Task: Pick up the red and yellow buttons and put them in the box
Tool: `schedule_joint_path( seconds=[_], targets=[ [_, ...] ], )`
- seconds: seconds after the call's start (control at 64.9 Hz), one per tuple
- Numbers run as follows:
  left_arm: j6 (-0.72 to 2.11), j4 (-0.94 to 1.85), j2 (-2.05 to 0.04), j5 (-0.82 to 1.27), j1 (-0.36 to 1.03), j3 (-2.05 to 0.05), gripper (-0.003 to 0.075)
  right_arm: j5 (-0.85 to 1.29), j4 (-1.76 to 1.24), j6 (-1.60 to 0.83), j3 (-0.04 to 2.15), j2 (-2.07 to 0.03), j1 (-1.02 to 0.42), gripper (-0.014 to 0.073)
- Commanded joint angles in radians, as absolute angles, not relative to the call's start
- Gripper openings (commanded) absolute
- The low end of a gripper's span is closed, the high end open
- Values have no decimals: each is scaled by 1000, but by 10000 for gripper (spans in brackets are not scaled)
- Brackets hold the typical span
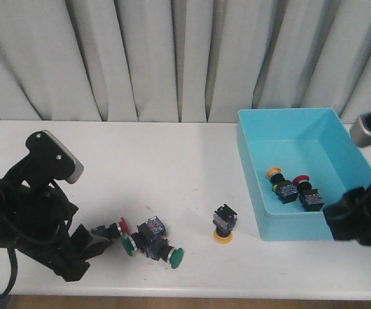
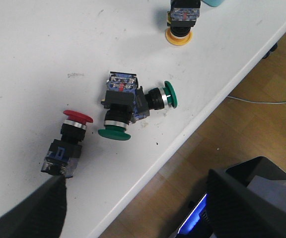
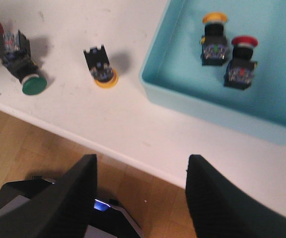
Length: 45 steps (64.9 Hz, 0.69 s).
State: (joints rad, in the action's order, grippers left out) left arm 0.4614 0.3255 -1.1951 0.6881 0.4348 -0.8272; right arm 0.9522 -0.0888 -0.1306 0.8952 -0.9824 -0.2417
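A red button (image 1: 113, 229) lies on its side on the white table, right by my left gripper (image 1: 82, 252). In the left wrist view the red button (image 2: 69, 143) sits just ahead of one finger of the open, empty left gripper (image 2: 138, 213). A yellow button (image 1: 224, 225) stands cap-down mid-table, left of the turquoise box (image 1: 250, 167); it also shows in the left wrist view (image 2: 181, 22) and the right wrist view (image 3: 102, 69). In the box (image 3: 182, 101) lie a yellow button (image 3: 214, 39) and a red button (image 3: 242, 62). My right gripper (image 3: 143, 198) is open and empty over the table's front edge, near the box's front right corner (image 1: 356, 222).
Two green-capped switches (image 2: 118, 106) (image 2: 160, 96) lie tangled together between the red button and the yellow button, close to the table's front edge (image 2: 202, 119). The wooden floor shows below the edge. Grey curtains hang behind the table.
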Motion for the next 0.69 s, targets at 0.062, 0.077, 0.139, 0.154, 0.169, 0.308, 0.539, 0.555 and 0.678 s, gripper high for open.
schedule_joint_path(
  seconds=[0.062,0.077,0.139,0.154,0.169,0.308,0.539,0.555,0.678],
  targets=[
    [453,344,-1171,650,436,-850,564,825,-91,-126,774,-858,-246,405],
    [453,344,-1171,650,436,-850,562,819,-91,-126,764,-850,-246,405],
    [453,344,-1171,650,436,-850,547,792,-91,-126,723,-823,-246,400],
    [453,344,-1171,650,436,-850,541,786,-91,-126,715,-817,-246,398],
    [453,344,-1171,650,436,-850,534,782,-91,-126,708,-807,-246,392],
    [453,344,-1171,650,436,-850,426,766,-98,-126,662,-767,-246,326],
    [452,344,-1171,652,436,-850,170,791,-120,-126,637,-752,-246,125],
    [452,344,-1171,653,436,-850,155,793,-120,-126,637,-752,-246,106],
    [452,344,-1171,653,436,-850,33,798,-122,-126,637,-752,-246,10]
  ],
)
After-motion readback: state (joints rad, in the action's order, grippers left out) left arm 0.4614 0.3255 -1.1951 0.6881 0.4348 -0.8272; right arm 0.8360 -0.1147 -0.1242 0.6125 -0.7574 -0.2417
